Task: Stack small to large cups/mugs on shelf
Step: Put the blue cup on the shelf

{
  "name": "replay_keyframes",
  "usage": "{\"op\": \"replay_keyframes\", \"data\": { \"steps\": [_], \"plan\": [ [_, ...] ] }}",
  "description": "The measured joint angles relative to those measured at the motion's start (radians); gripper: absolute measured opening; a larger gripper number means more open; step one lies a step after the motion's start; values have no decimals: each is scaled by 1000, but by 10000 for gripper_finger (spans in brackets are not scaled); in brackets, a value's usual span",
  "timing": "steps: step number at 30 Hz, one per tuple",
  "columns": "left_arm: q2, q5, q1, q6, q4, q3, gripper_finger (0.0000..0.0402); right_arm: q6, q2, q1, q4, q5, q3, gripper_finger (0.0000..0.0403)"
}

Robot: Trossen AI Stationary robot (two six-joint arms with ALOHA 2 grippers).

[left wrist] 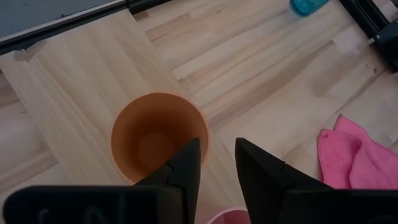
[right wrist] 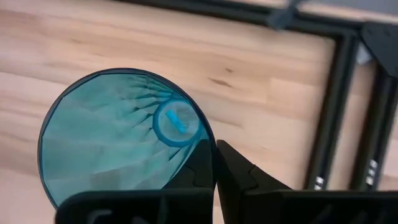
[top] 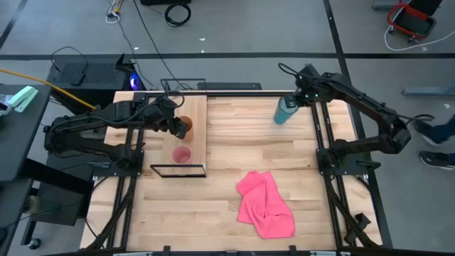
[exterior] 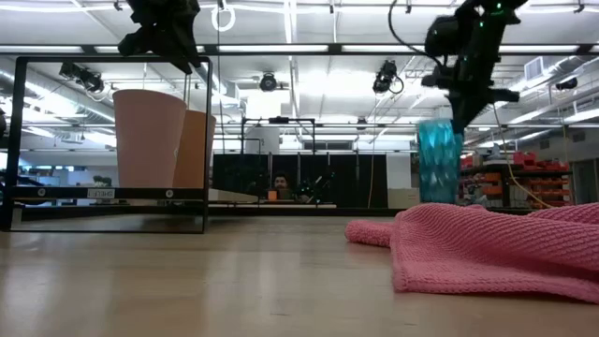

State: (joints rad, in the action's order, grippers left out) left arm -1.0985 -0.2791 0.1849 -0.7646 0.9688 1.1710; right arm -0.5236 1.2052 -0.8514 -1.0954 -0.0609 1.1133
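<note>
Nearest us, a pink cloth point(exterior: 487, 245) lies crumpled on the wooden surface point(top: 234, 153). Beyond it, our right gripper point(right wrist: 215, 163) has its fingers pinched on the teal tumbler's point(top: 285, 111) rim. Our left gripper point(left wrist: 217, 163) hangs with fingers parted over the orange cup point(left wrist: 159, 137), which stands on the shelf point(top: 199, 121) beside the pink cup point(top: 182, 155).

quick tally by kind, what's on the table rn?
Cups: 3 (pink cup, orange cup, teal tumbler)
Shelf: 1 (shelf)
Cloth: 1 (pink cloth)
Total: 5
</note>
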Motion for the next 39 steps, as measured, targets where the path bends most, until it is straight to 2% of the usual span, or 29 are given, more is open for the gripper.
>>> {"op": "replay_keyframes", "data": {
  "steps": [6,13,27,32,39],
  "plan": [
    [0,21,0,2,0,0,107,-34,9,94,2,7,171,4],
    [0,22,0,2,0,0,107,-38,113,187,7,6,463,4],
    [1,22,1,-10,0,0,107,108,587,253,-109,5,991,4],
    [1,22,1,-10,0,0,107,152,718,277,-139,9,1074,4],
    [1,22,0,-10,0,0,107,210,839,307,-138,10,1086,4]
  ]
}}
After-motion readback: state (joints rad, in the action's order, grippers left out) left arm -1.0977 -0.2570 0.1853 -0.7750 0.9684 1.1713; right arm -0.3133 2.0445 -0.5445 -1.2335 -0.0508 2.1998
